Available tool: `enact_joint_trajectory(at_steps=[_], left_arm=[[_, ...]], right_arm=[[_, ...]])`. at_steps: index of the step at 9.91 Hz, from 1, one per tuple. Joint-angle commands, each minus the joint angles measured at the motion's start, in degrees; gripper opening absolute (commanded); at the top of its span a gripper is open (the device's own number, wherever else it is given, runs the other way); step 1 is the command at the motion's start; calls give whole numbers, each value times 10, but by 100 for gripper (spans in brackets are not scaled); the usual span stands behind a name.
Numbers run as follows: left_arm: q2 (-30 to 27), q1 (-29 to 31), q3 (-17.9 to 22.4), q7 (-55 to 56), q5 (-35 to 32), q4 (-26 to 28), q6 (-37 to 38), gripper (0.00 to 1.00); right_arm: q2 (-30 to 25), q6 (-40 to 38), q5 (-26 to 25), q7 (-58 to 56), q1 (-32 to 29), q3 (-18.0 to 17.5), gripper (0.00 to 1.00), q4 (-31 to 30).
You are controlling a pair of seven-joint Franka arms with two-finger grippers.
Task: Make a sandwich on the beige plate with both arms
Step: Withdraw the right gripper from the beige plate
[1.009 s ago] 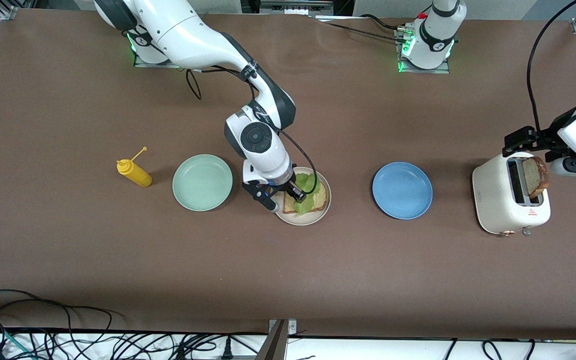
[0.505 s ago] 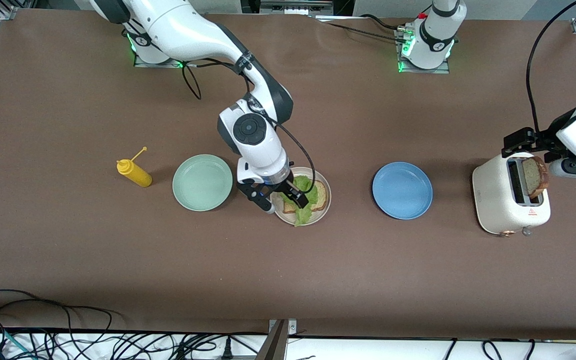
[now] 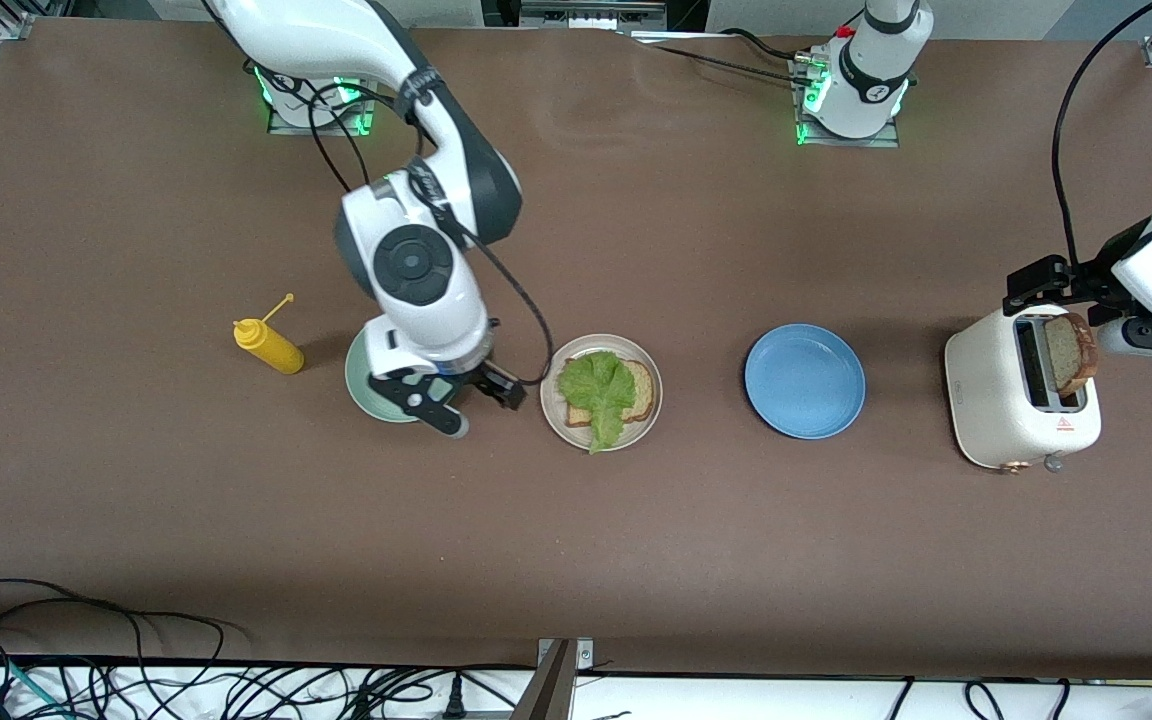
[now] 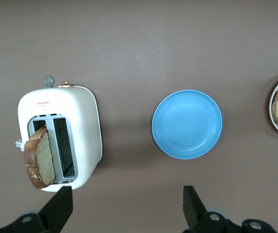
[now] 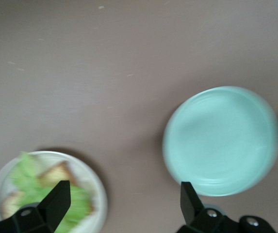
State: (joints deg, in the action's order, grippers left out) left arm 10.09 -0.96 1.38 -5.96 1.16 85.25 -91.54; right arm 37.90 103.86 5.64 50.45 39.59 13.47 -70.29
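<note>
Beige plate (image 3: 601, 392) is sitting mid-table, between the mint-green plate (image 3: 366, 375) and the blue plate (image 3: 804, 380). One bread slice (image 3: 639, 390) is lying flat on it, and the lettuce leaf (image 3: 596, 390) is lying on top of that slice, its tip hanging over the plate rim on the side nearer the front camera.

Right gripper (image 3: 461, 405) is hanging over the table at the edge of the mint-green plate that faces the beige plate. Its jaws are standing wide apart and carrying nothing. In the right wrist view its two fingers (image 5: 56, 204) are framing bare tabletop, with the beige plate (image 5: 97, 194) and lettuce to one side and the mint-green plate (image 5: 221, 141) to the other (this view is blurred, so no finer detail).

Left gripper (image 4: 124, 208) is hovering up in the air by the white toaster (image 3: 1021, 405) at the left arm's end of the table. Its jaws are spread wide too, empty. The second bread slice (image 3: 1071, 355) is standing upright in one toaster slot, sticking well out of it; the other slot is showing dark. In the left wrist view, toaster (image 4: 61, 141), bread slice (image 4: 39, 158) and blue plate (image 4: 187, 124) are all visible.

A yellow squeeze bottle (image 3: 269, 345) is standing beside the mint-green plate, toward the right arm's end of the table.
</note>
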Motion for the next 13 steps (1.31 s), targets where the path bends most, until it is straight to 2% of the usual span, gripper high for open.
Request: enact_joint_trajectory(at_steps=[1,3,7,9,10,11,13], left_arm=[[-3,2,-2,-3,-19,-4,7,100],[-2,2,-2,-1,-19,-4,7,100],[-1,2,-2,-1,-19,-7,6,100],[-1,2,-2,-1,-19,-6,6,100],[-1,3,-2,-1,-19,-6,6,100],[0,2,-2,-1,-19,-5,6,100],[0,3,-2,-1,-19,-4,6,100]], right_arm=[[-27,-105,-5,-174,2,52,100,-15],[-66,-144,-5,-304,2,110,100,-61],[-166,-144,6,-553,1,219,100,-181],[-186,-141,44,-681,-5,285,100,-227],[-186,-139,46,-744,-6,311,100,-237],[-186,-133,57,-799,-15,330,100,-246],[-179,-132,82,-905,-70,333,100,-252]])
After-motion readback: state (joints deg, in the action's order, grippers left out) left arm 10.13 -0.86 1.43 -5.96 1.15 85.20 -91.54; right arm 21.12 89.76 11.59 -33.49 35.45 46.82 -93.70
